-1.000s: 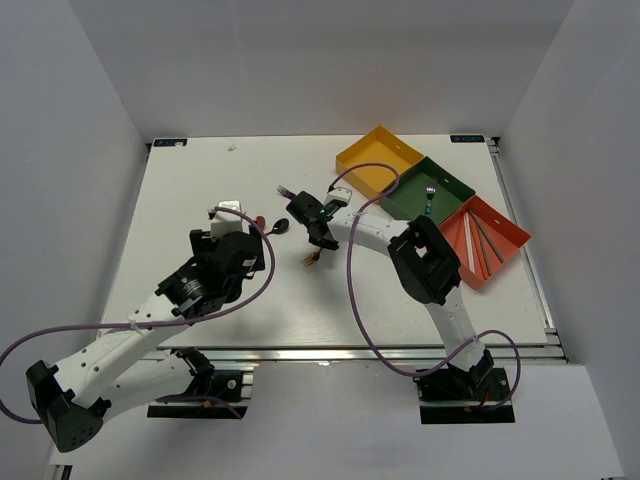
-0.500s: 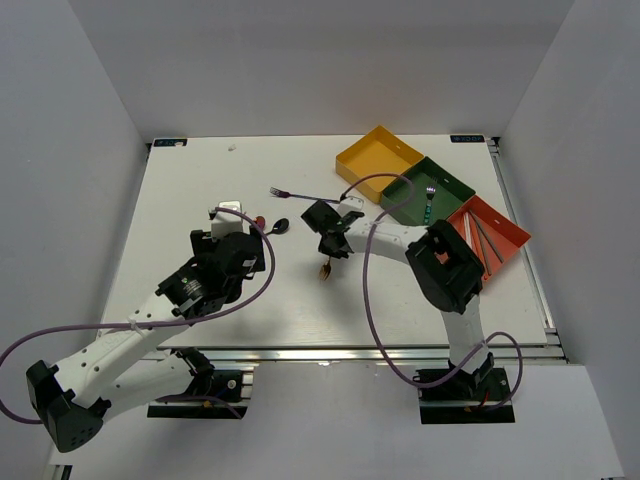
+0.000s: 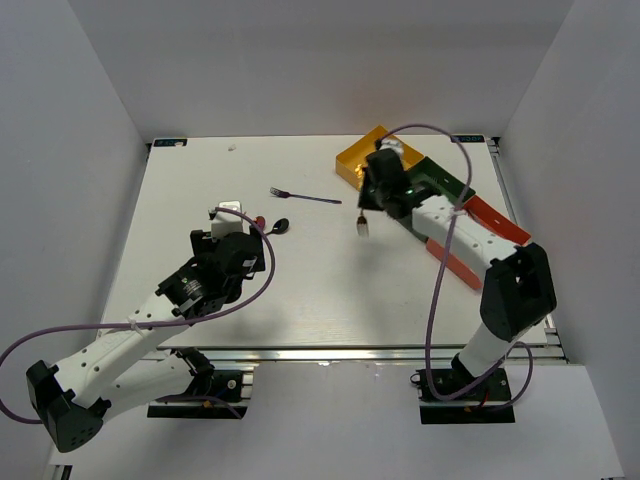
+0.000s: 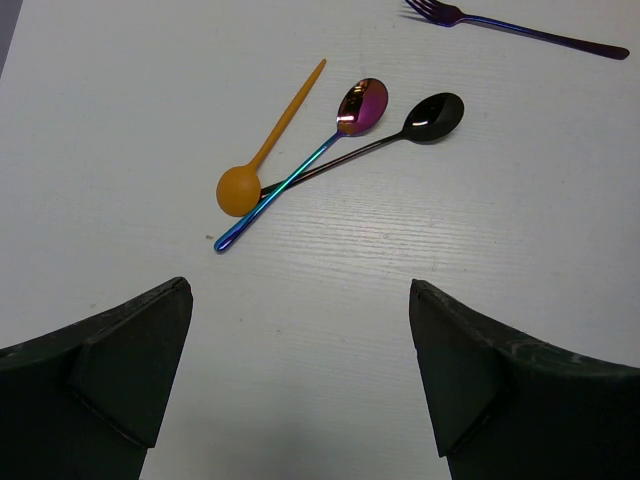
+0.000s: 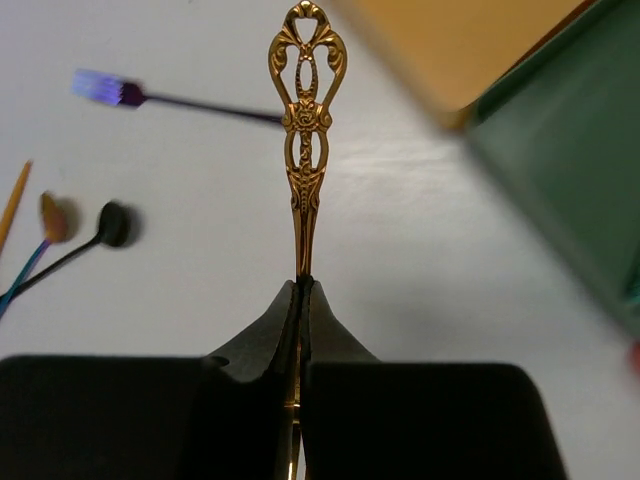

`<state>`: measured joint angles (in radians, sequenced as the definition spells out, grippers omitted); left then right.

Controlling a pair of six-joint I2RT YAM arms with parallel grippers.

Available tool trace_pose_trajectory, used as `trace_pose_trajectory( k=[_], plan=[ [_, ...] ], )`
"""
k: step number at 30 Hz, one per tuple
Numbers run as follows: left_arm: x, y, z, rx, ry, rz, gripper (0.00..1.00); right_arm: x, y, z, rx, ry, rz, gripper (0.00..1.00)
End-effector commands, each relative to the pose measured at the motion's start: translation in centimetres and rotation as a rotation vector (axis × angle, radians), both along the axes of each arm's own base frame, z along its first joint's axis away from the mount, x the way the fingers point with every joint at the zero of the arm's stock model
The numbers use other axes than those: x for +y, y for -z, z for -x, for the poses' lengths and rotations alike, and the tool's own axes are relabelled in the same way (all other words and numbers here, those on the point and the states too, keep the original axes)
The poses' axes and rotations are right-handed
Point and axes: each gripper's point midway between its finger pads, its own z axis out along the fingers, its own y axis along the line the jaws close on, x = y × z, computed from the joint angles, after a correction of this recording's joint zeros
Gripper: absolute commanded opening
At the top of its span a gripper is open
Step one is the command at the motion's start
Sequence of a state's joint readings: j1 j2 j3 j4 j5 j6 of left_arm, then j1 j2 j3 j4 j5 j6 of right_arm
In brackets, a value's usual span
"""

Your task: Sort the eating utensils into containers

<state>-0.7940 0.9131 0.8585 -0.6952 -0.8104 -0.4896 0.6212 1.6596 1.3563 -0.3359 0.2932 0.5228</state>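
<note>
White walls box in our white desk (image 3: 200, 170). At the left, our left end effector (image 4: 298, 290) hangs spread above an orange spoon (image 4: 240, 189), an iridescent pink spoon (image 4: 362, 103) and a dark spoon (image 4: 435, 115), whose handles cross. A purple fork (image 3: 305, 196) lies mid-desk. Our right end effector (image 5: 300, 285) is pressed together on a gold utensil (image 5: 305, 130), ornate handle outward, just in front of the yellow tray (image 3: 352, 163). The dark green tray (image 3: 445, 180) and red-orange tray (image 3: 492, 217) follow rightward.
</note>
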Motion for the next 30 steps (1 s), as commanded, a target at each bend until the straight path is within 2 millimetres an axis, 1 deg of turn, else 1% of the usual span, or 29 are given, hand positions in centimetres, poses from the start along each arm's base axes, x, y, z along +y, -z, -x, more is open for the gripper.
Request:
trace_pose_trajectory(
  k=[1, 2, 3, 4, 5, 6, 7, 8, 9, 10, 11, 13, 14, 15, 16, 17, 18, 19, 20, 22, 23, 24, 26, 27, 28, 29, 30],
  plan=[
    [0.1, -0.3, -0.2, -0.016, -0.012, 0.008, 0.98, -5.2, -0.8, -4.3, -0.065, -0.096, 0.107, 0.0],
    [0.2, -0.3, -0.2, -0.018, -0.012, 0.009, 0.98, -8.0, -0.9, -5.9, -0.083, -0.071, 0.16, 0.0],
    [0.1, -0.3, -0.2, -0.017, -0.012, 0.008, 0.98, -9.0, -0.3, -6.7, -0.069, -0.072, 0.176, 0.0],
    [0.1, -0.2, -0.2, -0.017, -0.013, 0.006, 0.98, -9.9, -1.1, -7.7, -0.09, -0.07, 0.177, 0.0],
    [0.2, -0.2, -0.3, -0.015, -0.015, 0.002, 0.98, -11.9, -1.0, -8.7, -0.085, -0.044, 0.184, 0.0],
    [0.2, -0.1, -0.3, -0.012, -0.017, -0.002, 0.98, -12.7, -0.5, -9.2, -0.075, -0.067, 0.213, 0.0],
    [0.2, -0.1, -0.3, -0.012, -0.017, -0.002, 0.98, -13.4, -0.3, -9.5, -0.077, -0.075, 0.228, 0.0],
    [0.2, 0.0, -0.3, -0.01, -0.017, -0.004, 0.98, -14.6, -0.1, -10.0, -0.075, -0.072, 0.24, 0.0],
    [0.1, 0.1, -0.3, -0.008, -0.016, -0.005, 0.98, -15.0, 0.7, -10.2, -0.06, -0.091, 0.256, 0.0],
    [0.1, 0.1, -0.3, -0.008, -0.015, -0.006, 0.98, -15.4, 1.1, -10.4, -0.063, -0.117, 0.274, 0.0],
    [0.0, 0.1, -0.3, -0.007, -0.014, -0.005, 0.98, -16.0, 2.1, -10.6, -0.041, -0.126, 0.276, 0.0],
    [-0.1, 0.1, -0.4, -0.004, -0.01, -0.008, 0.98, -16.6, 3.2, -10.8, -0.02, -0.145, 0.291, 0.0],
    [-0.1, 0.3, -0.4, 0.0, -0.009, -0.01, 0.98, -17.4, 3.4, -11.1, -0.012, -0.122, 0.304, 0.0],
    [-0.1, 0.3, -0.4, 0.002, -0.009, -0.013, 0.98, -17.7, 4.2, -11.3, 0.007, -0.107, 0.311, 0.01],
    [-0.1, 0.4, -0.4, 0.005, -0.009, -0.016, 0.98, -17.9, 4.5, -11.1, 0.031, -0.101, 0.305, 0.07],
    [-0.1, 0.5, -0.5, 0.007, -0.009, -0.018, 0.98, -18.0, 4.5, -11.1, 0.036, -0.096, 0.297, 0.15],
    [-0.1, 0.5, -0.5, 0.007, -0.01, -0.019, 0.98, -18.2, 4.2, -11.1, 0.031, -0.077, 0.299, 0.39],
    [-0.1, 0.6, -0.5, 0.009, -0.011, -0.023, 0.98, -18.5, 4.1, -11.2, 0.029, -0.039, 0.295, 0.45],
    [-0.2, 0.7, -0.5, 0.012, -0.011, -0.026, 0.98, -19.3, 3.5, -11.7, 0.003, 0.01, 0.316, 0.48],
    [-0.2, 0.9, -0.6, 0.02, -0.011, -0.034, 0.98, -19.7, 2.7, -12.0, -0.016, 0.03, 0.322, 0.54],
    [-0.3, 1.0, -0.7, 0.023, -0.01, -0.035, 0.98, -19.9, 2.9, -11.9, 0.007, 0.061, 0.314, 0.55],
    [-0.3, 1.1, -0.7, 0.027, -0.012, -0.04, 0.98, -20.0, 2.0, -12.4, -0.002, 0.081, 0.313, 0.57],
    [-0.5, 1.2, -0.9, 0.038, -0.016, -0.044, 0.98, -20.7, 1.6, -12.0, 0.02, 0.145, 0.307, 0.58],
    [-0.6, 1.3, -1.0, 0.041, -0.025, -0.029, 0.98, -20.8, 0.9, -11.5, 0.028, 0.171, 0.296, 0.59],
    [-1.0, 0.5, -1.3, 0.033, -0.027, 0.001, 0.98, -20.7, 0.5, -11.0, 0.034, 0.188, 0.272, 0.6],
    [-2.4, 0.5, -1.6, 0.048, 0.011, 0.051, 0.98, -19.6, 0.1, -10.4, 0.039, 0.185, 0.206, 0.6],
    [-3.5, 0.3, -1.8, 0.047, 0.023, 0.105, 0.98, -19.0, -2.4, -9.7, -0.021, 0.18, 0.158, 0.65]
  ],
)
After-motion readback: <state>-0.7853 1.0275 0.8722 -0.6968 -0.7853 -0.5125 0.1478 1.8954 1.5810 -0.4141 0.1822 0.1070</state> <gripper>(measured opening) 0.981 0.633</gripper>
